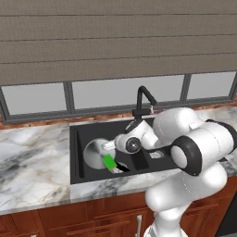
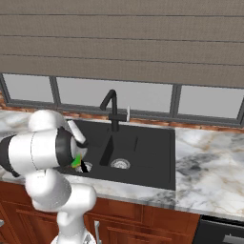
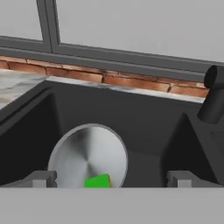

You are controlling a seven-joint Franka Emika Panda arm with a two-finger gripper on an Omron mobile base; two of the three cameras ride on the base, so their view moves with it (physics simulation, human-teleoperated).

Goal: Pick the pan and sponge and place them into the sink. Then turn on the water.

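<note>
We see the sink (image 1: 78, 152), a matte black double basin set into the table. The pan (image 1: 95, 154), round, shallow and silver-grey, leans tilted against the outer wall of the larger basin, at 9 o'clock from the divider. The sponge (image 1: 109, 162), a small bright green block, rests on the pan at its 5 o'clock rim.

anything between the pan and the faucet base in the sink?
No. In the hand view, only bare black sink wall runs from the pan up to the faucet. The sponge sits on the pan's near edge, away from that stretch.
</note>
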